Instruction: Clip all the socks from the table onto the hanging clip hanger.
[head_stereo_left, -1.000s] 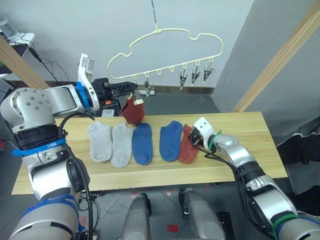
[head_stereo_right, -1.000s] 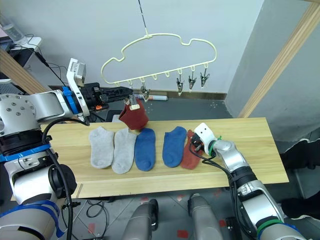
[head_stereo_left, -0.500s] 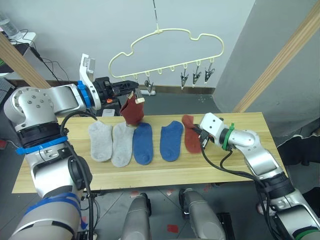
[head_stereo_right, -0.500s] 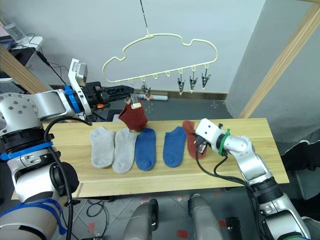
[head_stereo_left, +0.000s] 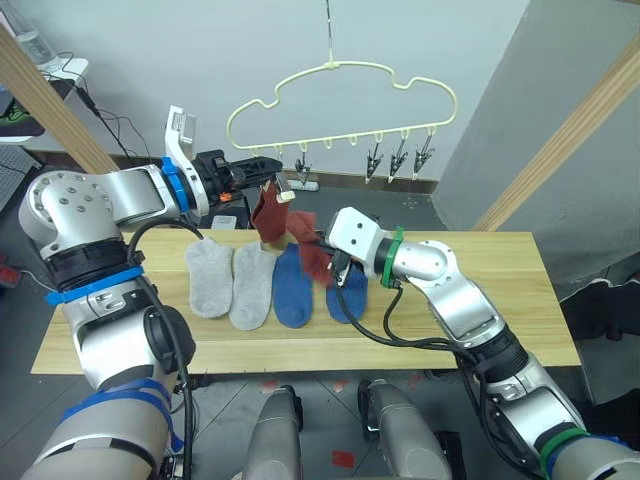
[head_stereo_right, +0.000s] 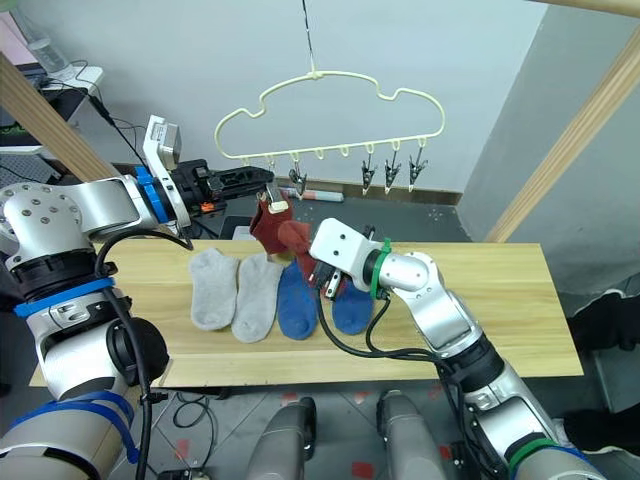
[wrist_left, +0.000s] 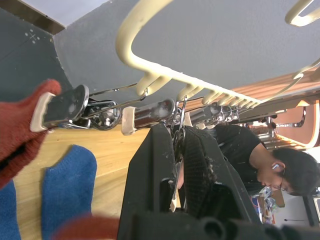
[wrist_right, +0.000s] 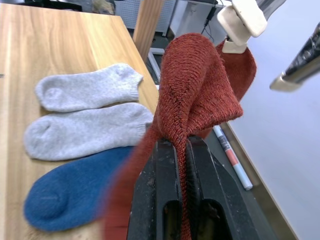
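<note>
- Pale-yellow wire clip hanger with cloud outline (head_stereo_left: 345, 85) hangs above the far edge of the long light wooden table (head_stereo_left: 520, 300).
- Left gripper (wrist_left: 176, 137), fingers pinched narrow on a small metal clip (wrist_left: 147, 114) under the hanger bar.
- One rust-red knit sock (head_stereo_left: 266, 212) hangs from a clip at the bar's left end.
- Right gripper (wrist_right: 182, 150) clamped on a second rust-red sock (wrist_right: 192, 95), lifted off the table, just at 4 o'clock of the hanging one.
- Two light grey socks (head_stereo_left: 232, 286) and two blue socks (head_stereo_left: 293, 285) lie flat in a row on the table, grey pair at 9 o'clock of the blue.
</note>
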